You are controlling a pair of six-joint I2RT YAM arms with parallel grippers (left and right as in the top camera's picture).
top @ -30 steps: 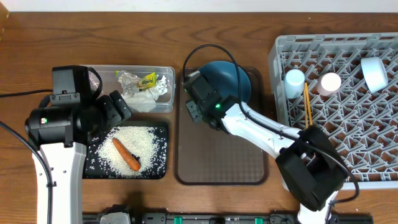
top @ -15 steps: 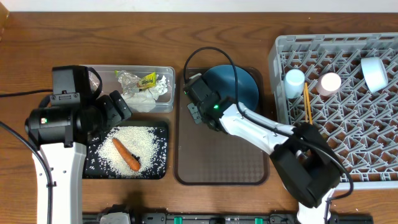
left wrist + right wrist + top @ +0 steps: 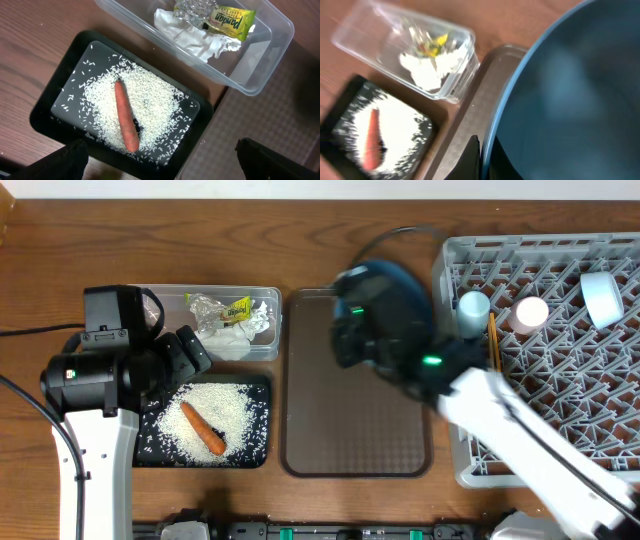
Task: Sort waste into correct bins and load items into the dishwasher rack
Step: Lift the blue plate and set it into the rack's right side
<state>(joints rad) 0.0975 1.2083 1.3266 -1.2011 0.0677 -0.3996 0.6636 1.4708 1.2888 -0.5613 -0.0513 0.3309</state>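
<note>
We see a robot test bench staged as a kitchen clean-up spot; a wooden tabletop carries a grey dish rack, a brown tray and a rice-strewn black tray; a cabled arm stands over it.

A brown tray with a raised rim and textured floor lies flat on the wooden table. Well left of the tray, a black cable crosses the wood. Beyond the tray's near end runs a dark rail with green marks.
</note>
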